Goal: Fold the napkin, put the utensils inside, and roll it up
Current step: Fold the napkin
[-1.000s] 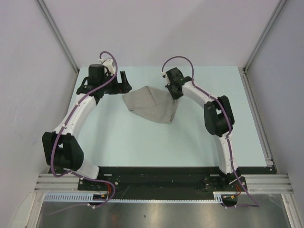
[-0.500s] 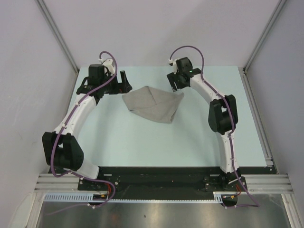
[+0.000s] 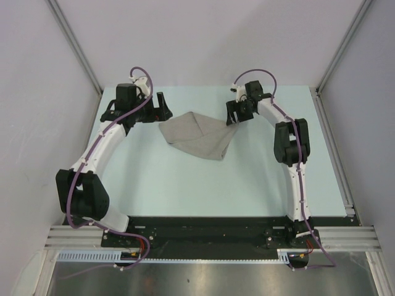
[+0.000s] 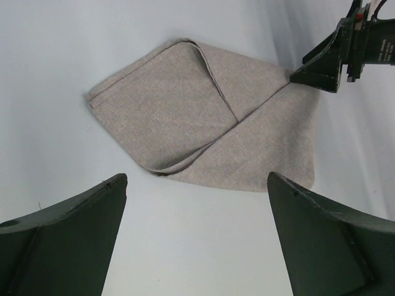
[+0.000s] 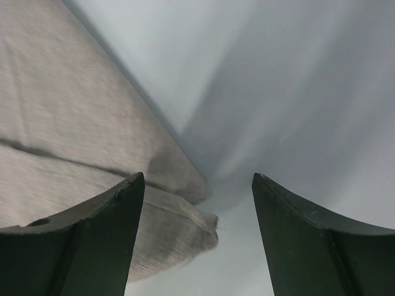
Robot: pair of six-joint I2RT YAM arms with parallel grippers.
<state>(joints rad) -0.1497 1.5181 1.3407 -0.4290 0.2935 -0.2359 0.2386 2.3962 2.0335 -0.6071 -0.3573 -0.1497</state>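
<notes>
The grey-beige napkin [image 3: 199,137] lies folded over on itself at the back middle of the pale blue table [image 3: 185,185], its layers overlapping unevenly. My right gripper [image 3: 237,116] hovers open at the napkin's right corner [image 5: 197,219], with the corner between its fingers [image 5: 92,240]. My left gripper [image 3: 162,107] stands wide open just left of the cloth, and in the left wrist view the napkin [image 4: 203,117] lies beyond its jaws [image 4: 196,176], apart from them. The right gripper's fingertip [image 4: 308,71] shows there at the cloth's far corner. The utensils are out of view.
Grey walls close in the table on both sides, with metal rails [image 3: 333,135] along its edges. The arm bases stand on a black mount [image 3: 203,234] at the near edge.
My right gripper has opened and let go of the napkin's right corner, then turned and moved down. The corner has settled on the table. The left arm has not moved.
</notes>
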